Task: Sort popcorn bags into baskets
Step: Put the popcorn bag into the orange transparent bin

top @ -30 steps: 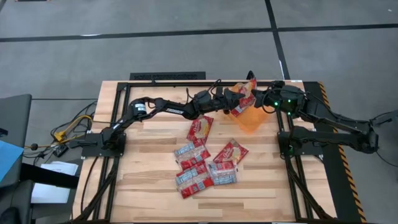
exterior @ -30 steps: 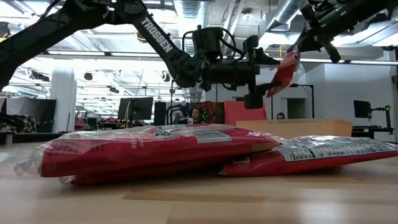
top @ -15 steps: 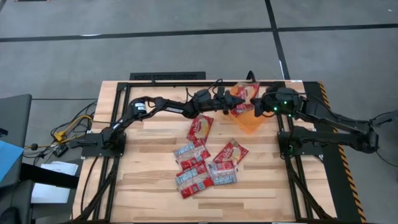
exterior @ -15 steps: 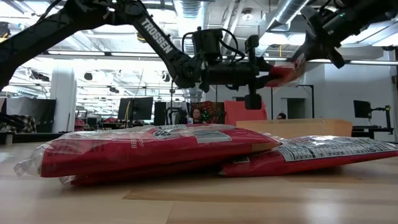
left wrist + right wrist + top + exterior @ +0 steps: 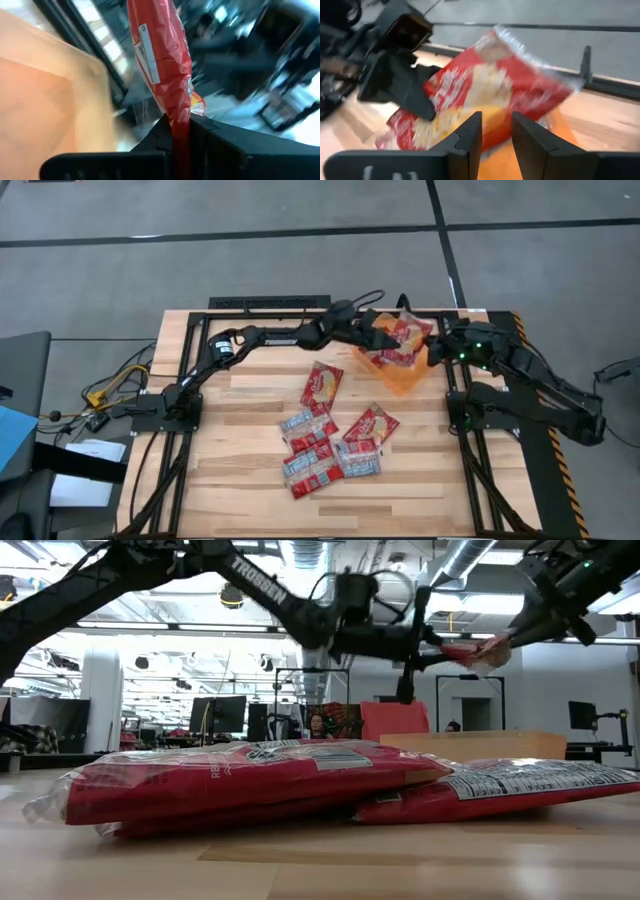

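A red popcorn bag [image 5: 403, 340] hangs in the air above the orange basket [image 5: 398, 377] at the table's far side, with my left gripper [image 5: 375, 335] shut on it. My right gripper [image 5: 440, 348] stands open just off the bag's right end; its fingers [image 5: 470, 135] show a gap, and the bag [image 5: 490, 90] lies beyond them. Several more popcorn bags [image 5: 330, 445] lie flat in a loose pile at the table's middle. One bag [image 5: 322, 385] rests apart, nearer the basket. My left gripper pinches the bag's left end [image 5: 179, 112] between its two fingers. The fingers come level from the table's left. The bag [image 5: 480, 652] sticks out beyond them toward the right, roughly level and clear of the basket.
A black metal frame [image 5: 270, 302] runs along the far edge and down both sides of the wooden table. Bare wood lies at the near edge and the left side. Cables and boxes [image 5: 95, 395] lie off the table's left edge.
My left gripper has shut on the bag that my right gripper held, then rolled. The bag has turned from hanging upright to lying about level over the basket. My right gripper has opened, let go and drawn back toward the table's right edge.
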Motion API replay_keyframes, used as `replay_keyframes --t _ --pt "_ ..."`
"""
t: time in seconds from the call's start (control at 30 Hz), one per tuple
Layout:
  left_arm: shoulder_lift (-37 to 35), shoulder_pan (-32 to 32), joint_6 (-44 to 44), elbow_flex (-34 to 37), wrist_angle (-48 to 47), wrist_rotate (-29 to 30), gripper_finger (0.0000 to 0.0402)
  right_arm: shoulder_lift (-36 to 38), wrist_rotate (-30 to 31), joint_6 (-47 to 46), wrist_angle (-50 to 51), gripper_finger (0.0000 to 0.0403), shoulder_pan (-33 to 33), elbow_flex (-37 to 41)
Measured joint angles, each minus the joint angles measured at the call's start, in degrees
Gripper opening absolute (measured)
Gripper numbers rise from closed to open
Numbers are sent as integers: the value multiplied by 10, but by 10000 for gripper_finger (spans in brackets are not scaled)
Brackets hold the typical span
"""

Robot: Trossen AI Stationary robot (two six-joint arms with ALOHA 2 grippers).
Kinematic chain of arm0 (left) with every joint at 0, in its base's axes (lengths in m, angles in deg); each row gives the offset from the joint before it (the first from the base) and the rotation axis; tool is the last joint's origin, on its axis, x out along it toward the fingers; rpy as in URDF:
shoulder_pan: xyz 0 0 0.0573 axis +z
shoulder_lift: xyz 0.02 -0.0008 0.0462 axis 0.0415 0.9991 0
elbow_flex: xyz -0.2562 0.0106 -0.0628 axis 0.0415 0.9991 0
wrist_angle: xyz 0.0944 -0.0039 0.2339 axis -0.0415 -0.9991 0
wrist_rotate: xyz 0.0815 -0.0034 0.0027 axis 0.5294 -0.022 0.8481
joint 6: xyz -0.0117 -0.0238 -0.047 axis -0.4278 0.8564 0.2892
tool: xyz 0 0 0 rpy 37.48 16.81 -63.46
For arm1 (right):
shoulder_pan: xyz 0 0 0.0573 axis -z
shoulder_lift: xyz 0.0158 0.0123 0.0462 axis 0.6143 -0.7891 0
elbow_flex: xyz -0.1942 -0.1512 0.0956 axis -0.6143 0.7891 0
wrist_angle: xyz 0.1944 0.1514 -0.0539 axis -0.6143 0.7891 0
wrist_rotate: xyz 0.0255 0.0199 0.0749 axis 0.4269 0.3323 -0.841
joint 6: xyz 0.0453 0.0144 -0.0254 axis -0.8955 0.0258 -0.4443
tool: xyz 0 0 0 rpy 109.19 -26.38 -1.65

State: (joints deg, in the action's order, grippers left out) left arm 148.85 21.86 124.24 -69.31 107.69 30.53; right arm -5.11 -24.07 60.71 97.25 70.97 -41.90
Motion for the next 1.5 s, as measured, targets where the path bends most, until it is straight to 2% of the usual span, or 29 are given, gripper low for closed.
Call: replay_keyframes --t 0.07,0.13,0.23,0.53,0.77,0.9,1.1,1.33,1.4,1.5 --pt "0 3 -78 -53 -125 6 3 16 4 -1 0 135 15 0" --pt "0 6 -150 -94 -229 35 2 30 17 -1 12 137 28 -5" --pt "0 13 -226 -127 -304 69 2 44 39 1 20 136 45 -17" --pt "-1 5 -275 -128 -329 83 2 50 48 4 22 119 67 -30" --pt "-1 -9 -300 -128 -344 146 2 50 45 0 24 123 67 -30" --pt "-1 -11 -311 -128 -346 162 2 50 45 -1 24 121 67 -30" --pt "31 -9 -299 -137 -349 142 2 50 45 -1 23 119 67 -30" --pt "97 -13 -310 -254 -385 126 2 50 49 -1 23 119 70 -30" --pt "101 -15 -296 -242 -343 122 2 50 49 -1 24 119 72 -30" --pt "105 -16 -291 -239 -372 121 2 50 48 -1 24 118 72 -30"
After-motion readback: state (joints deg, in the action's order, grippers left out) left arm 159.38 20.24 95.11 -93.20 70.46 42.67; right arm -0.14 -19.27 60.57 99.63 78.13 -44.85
